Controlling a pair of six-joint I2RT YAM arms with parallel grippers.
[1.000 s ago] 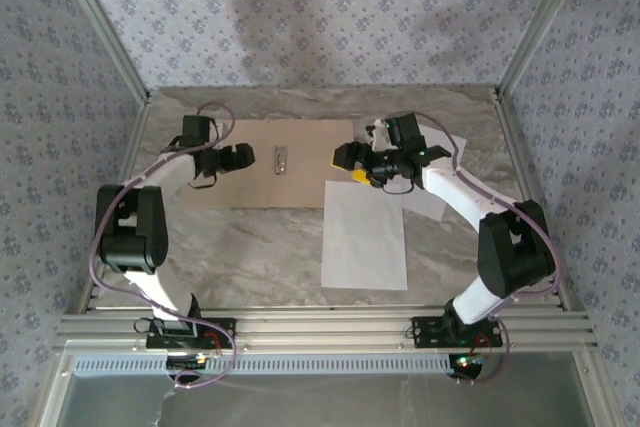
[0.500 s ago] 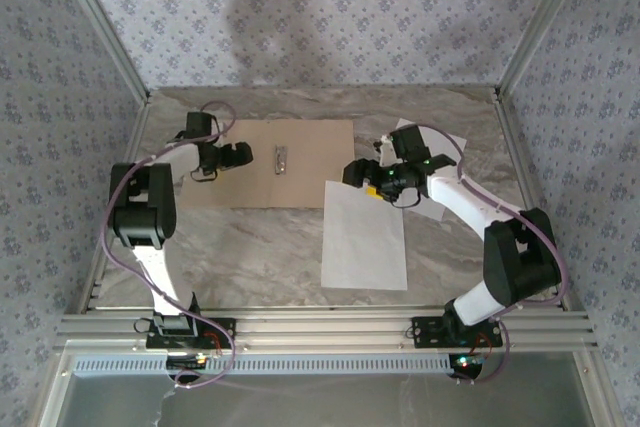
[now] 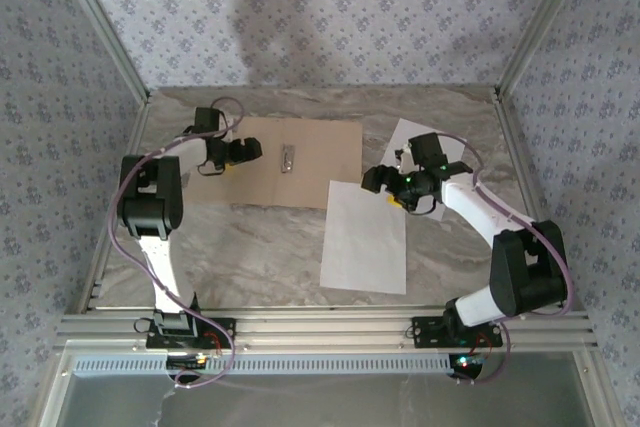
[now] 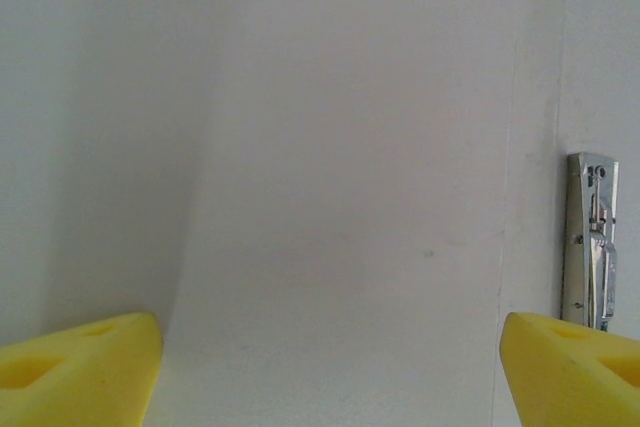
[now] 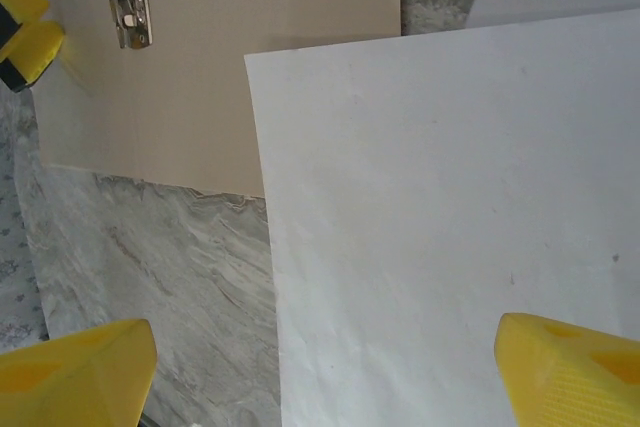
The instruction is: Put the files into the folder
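Now 1 folder, 2 sheets; L gripper & R gripper w/ fingers apart.

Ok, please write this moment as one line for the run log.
folder open flat; left gripper open above it; right gripper open above near sheet; far sheet lies apart; none filed yet

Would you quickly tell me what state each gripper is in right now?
Left gripper: open, holding nothing, over the folder.
Right gripper: open, holding nothing, over a white sheet.
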